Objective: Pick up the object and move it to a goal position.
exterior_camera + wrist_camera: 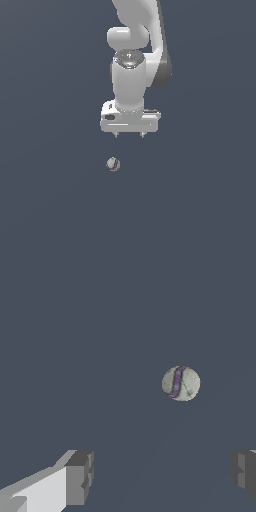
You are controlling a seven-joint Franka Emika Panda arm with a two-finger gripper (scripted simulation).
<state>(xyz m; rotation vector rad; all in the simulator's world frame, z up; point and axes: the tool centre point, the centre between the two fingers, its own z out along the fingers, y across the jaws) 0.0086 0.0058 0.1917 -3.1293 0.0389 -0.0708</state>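
The object is a tiny whitish-grey ball [113, 164] with a purple seam mark, lying on the flat dark grey surface. In the wrist view the ball [181, 383] lies ahead of the fingers and apart from them. My gripper [129, 135] hangs above the ball, a little toward the exterior view's right of it, pointing down. Its two short fingertips [116, 134] stand wide apart and hold nothing. In the wrist view my gripper [162, 476] is open, with one finger pad [80, 476] and the other at the frame's edge.
The white arm [132, 55] rises behind the gripper to the top of the exterior view. The dark grey surface [50, 200] spreads all round, with nothing else on it in view.
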